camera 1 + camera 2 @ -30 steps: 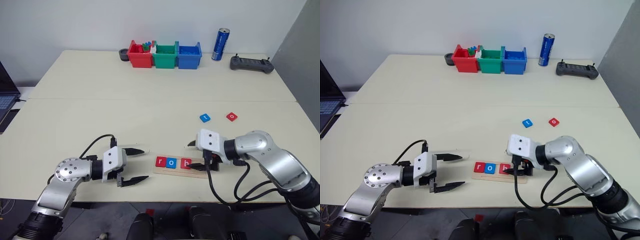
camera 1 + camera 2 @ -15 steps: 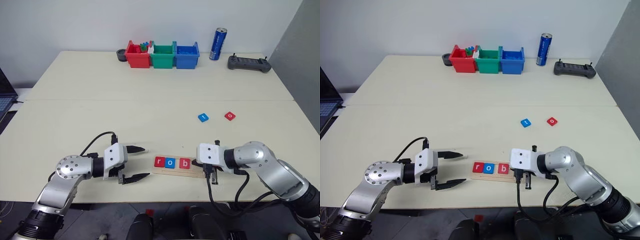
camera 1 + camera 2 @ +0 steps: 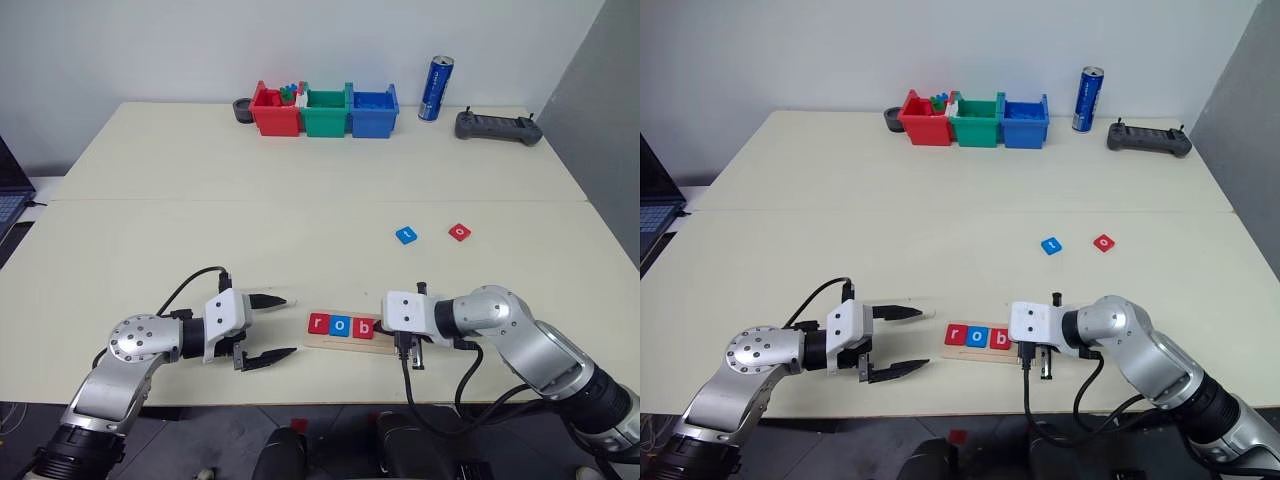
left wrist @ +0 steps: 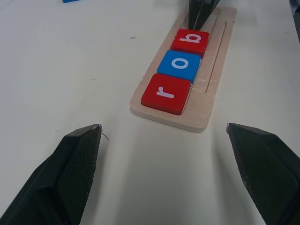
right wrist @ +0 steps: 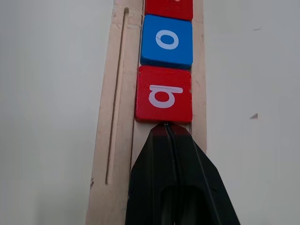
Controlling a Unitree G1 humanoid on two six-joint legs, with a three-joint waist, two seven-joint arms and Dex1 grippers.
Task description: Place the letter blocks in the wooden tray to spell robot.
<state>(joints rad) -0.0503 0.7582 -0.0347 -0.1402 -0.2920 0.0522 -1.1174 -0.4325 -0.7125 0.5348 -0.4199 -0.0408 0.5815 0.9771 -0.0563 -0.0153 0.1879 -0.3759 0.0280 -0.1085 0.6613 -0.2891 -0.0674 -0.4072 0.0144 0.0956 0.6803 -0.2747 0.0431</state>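
The long pale wooden tray (image 4: 206,79) lies on the cream tabletop (image 3: 300,230) between both grippers, holding red r (image 4: 166,93), blue o (image 4: 179,65) and red b (image 5: 163,99) tiles. The right gripper (image 5: 167,129), pinched shut and empty, touches b's edge, covering the tray's free end. The left gripper (image 3: 272,327) hangs wide open nearby. Two loose tiles, blue (image 3: 408,235) and red (image 3: 460,231), lie beyond the right gripper, their letters too small to read.

Two robot arms reach inward toward the wooden tray (image 3: 352,341) on the desk. The left claw (image 3: 270,327) hovers just left of the tray's end, its black fingers spread wide. The right claw (image 5: 165,129) — fingers pressed together — points down onto the tray, tips beside the red "b" block (image 5: 164,100).
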